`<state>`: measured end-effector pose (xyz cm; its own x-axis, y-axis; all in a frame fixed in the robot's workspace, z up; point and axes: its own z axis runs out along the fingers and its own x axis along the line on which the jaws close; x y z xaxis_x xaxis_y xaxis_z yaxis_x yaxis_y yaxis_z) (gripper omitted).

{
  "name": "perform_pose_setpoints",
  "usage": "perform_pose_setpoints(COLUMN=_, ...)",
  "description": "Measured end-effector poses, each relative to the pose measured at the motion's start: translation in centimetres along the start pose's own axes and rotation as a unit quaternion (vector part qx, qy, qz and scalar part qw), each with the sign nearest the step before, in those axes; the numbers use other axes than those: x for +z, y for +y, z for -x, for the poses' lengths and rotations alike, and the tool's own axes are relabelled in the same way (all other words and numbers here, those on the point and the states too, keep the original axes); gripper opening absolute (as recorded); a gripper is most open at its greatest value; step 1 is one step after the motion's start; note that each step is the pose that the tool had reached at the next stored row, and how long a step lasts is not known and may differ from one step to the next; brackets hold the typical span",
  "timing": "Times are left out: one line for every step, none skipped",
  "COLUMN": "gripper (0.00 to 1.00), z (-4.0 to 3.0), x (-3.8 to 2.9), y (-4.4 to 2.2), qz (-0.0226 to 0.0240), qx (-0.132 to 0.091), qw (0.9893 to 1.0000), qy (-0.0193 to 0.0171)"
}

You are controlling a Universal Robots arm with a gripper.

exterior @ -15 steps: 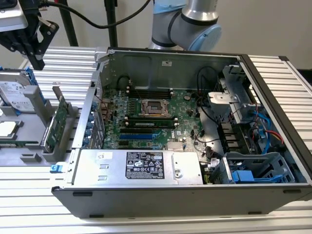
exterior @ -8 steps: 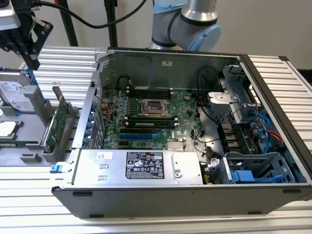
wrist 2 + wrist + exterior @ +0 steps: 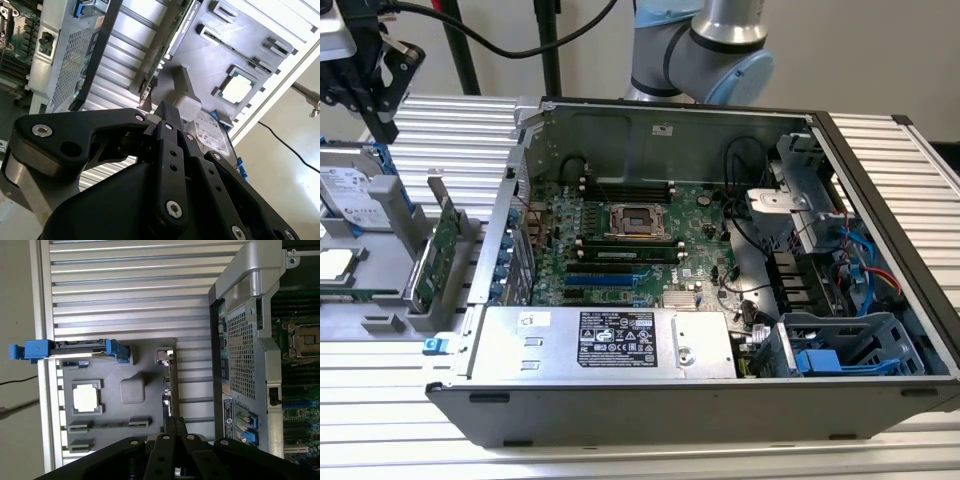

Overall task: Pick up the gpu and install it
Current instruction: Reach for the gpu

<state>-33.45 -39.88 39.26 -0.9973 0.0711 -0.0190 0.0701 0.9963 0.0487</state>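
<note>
Hovers at eleven o'clock of the gpu [image 3: 445,245] in the exterior view, fingers [image 3: 170,117] seemingly closed on nothing; gpu upright in tray [image 3: 350,310], not yet lifted.

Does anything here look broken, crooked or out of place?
Nothing looks damaged or spilled. The gpu stands on edge in a grey tray beside the open computer case, apparently parked there on purpose. The end effector hovers above that tray.
</note>
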Motion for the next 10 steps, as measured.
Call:
perform_pose_setpoints(gripper=0.0, z=-0.01, x=0.0, y=-0.01, qz=0.0, qx=0.0, qw=1.0, qy=0.0)
perform_pose_setpoints(gripper=0.0, z=-0.01, x=0.0, y=-0.05, qz=0.0, qx=0.0, qw=1.0, qy=0.0)
perform_pose_setpoints(gripper=0.0, z=-0.01, x=0.0, y=-0.09, qz=0.0, qx=0.0, qw=1.0, qy=0.0)
perform_pose_setpoints(gripper=0.0, z=0.0, x=-0.01, y=-0.16, qz=0.0, qx=0.0, qw=1.0, qy=0.0)
perform_pose_setpoints(gripper=0.0, z=0.01, x=-0.01, y=-0.23, qz=0.0, qx=0.0, qw=1.0, qy=0.0)
perform_pose_setpoints(gripper=0.0, z=0.02, x=-0.01, y=-0.32, qz=0.0, qx=0.0, qw=1.0, qy=0.0)
perform_pose_setpoints(gripper=0.0, z=0.02, x=-0.02, y=-0.39, qz=0.0, qx=0.0, qw=1.0, qy=0.0)
perform_pose_setpoints(gripper=0.0, z=0.03, x=-0.02, y=-0.46, qz=0.0, qx=0.0, qw=1.0, qy=0.0)
perform_pose_setpoints(gripper=0.0, z=0.04, x=-0.02, y=-0.53, qz=0.0, qx=0.0, qw=1.0, qy=0.0)
perform_pose_setpoints(gripper=0.0, z=0.04, x=-0.02, y=-0.6, qz=0.0, qx=0.0, qw=1.0, qy=0.0)
